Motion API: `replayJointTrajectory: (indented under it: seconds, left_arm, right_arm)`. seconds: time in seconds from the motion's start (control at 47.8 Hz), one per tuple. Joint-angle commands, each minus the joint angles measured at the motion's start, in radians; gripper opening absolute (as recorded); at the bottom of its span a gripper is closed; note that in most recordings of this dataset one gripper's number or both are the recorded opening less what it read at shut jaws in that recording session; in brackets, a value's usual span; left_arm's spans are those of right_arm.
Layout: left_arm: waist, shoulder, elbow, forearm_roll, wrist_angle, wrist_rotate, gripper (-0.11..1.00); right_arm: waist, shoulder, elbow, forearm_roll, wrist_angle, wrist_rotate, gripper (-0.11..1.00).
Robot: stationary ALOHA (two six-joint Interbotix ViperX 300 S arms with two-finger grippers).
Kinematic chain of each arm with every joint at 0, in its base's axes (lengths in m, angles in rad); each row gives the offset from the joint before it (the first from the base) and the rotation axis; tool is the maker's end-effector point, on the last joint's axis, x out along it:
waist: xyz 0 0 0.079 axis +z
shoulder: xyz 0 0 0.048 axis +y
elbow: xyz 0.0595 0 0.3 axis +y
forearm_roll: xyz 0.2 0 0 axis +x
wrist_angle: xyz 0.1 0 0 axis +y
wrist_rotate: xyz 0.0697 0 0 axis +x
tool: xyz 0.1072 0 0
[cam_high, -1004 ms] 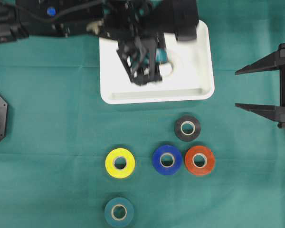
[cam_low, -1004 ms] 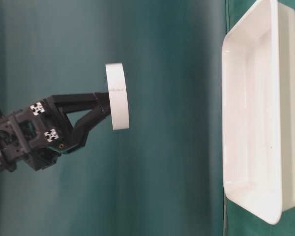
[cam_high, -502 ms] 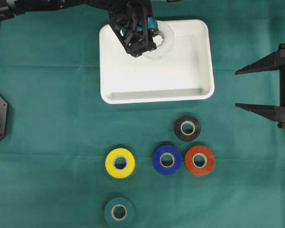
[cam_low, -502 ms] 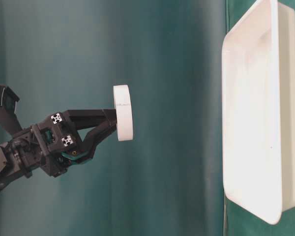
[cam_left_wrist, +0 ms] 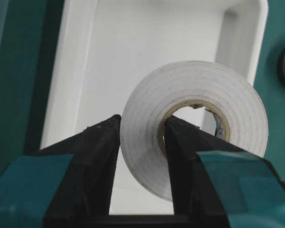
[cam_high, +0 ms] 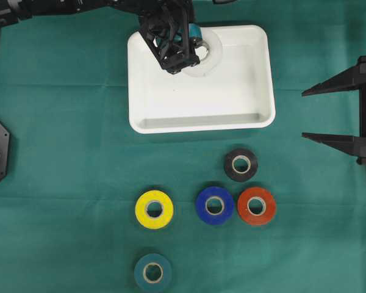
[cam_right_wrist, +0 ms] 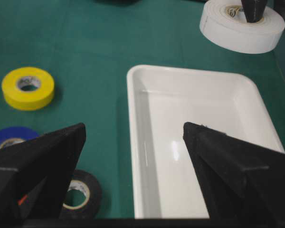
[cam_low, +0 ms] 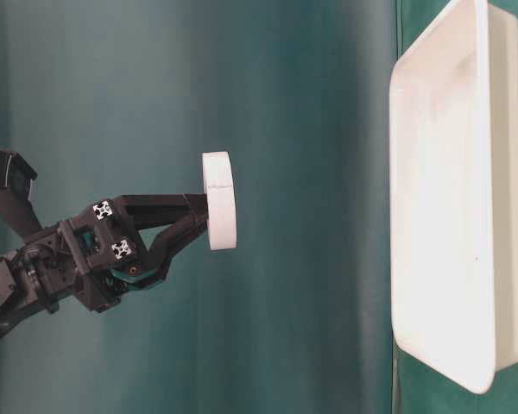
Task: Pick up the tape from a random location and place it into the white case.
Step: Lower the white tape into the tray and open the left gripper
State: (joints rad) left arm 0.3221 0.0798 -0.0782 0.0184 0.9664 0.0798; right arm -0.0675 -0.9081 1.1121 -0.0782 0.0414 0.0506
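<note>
Green cloth (cam_high: 61,152) — five tape rolls (cam_high: 215,206).

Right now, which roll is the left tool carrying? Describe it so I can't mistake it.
Find the white tray at the top of the green cloth. Above the middle of its far side, the left tool pinches a white tape roll through its hole. It's the only white roll; the others lie flat below the tray.

the left gripper (cam_low: 203,222) pinches the white tape roll (cam_low: 218,200) at its tips. the white case (cam_low: 449,198) lies well beyond the roll, apart from it

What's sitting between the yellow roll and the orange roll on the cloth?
The blue tape roll lies between the yellow roll and the orange roll, seen in the overhead view.
</note>
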Motion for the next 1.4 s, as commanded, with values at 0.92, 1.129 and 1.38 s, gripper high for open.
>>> replayJointTrajectory:
  seconds: [0.92,1.129,1.38]
  left_arm:
    - [0.048,0.006,0.178,0.0,-0.202,0.002,0.24]
    - [0.075,0.071,0.245,-0.003,-0.314,0.002,0.24]
    - [0.081,0.149,0.258,-0.003,-0.396,0.005,0.24]
  right_arm:
    - [0.0,0.006,-0.031,-0.003,-0.008,-0.002,0.91]
    - [0.002,0.008,-0.029,-0.003,-0.009,-0.002,0.91]
    - [0.002,0.011,-0.029,-0.014,-0.009,-0.002,0.91]
